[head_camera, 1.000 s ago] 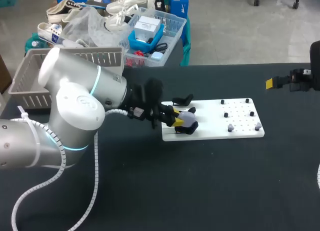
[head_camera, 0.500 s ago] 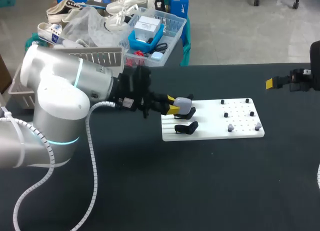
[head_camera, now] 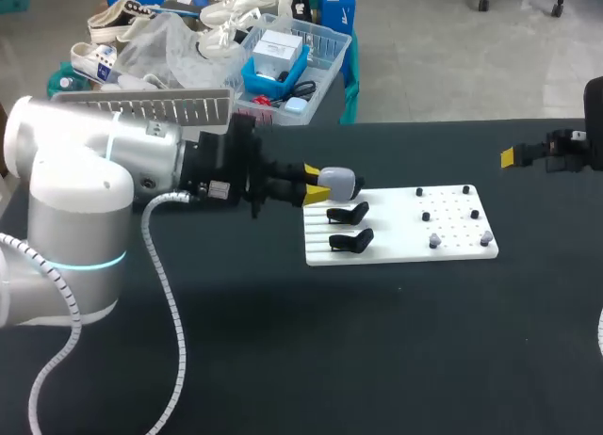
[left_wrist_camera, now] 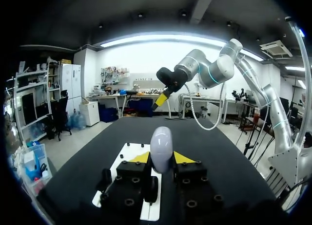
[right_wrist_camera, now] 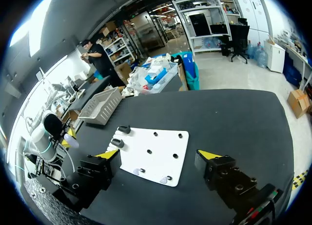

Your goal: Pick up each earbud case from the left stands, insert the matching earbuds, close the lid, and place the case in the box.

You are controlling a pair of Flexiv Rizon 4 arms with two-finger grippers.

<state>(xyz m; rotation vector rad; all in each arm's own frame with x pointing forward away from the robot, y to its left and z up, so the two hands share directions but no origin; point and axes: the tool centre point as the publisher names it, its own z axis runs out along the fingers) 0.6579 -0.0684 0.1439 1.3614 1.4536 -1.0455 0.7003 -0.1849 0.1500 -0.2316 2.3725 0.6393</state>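
Observation:
My left gripper (head_camera: 316, 188) is shut on a pale lavender earbud case (head_camera: 338, 181) and holds it in the air just above the white board's (head_camera: 400, 251) left end. In the left wrist view the case (left_wrist_camera: 161, 147) stands upright between the yellow fingertips (left_wrist_camera: 140, 158). Two black stands (head_camera: 347, 213) (head_camera: 350, 239) on the board are bare. Two small pale earbuds (head_camera: 434, 239) (head_camera: 486, 237) sit near the board's front right. My right gripper (right_wrist_camera: 160, 155) stands open far to the right, above the table, with the board (right_wrist_camera: 151, 152) ahead of it.
Several black pegs (head_camera: 426, 216) stick up from the board's right half. A grey slatted basket (head_camera: 141, 105) stands at the back left, partly behind my left arm. My right gripper (head_camera: 513, 156) hangs near the table's right edge.
My left gripper has lifted the case off the middle stand and drawn it up and back to the left. The right arm has not moved.

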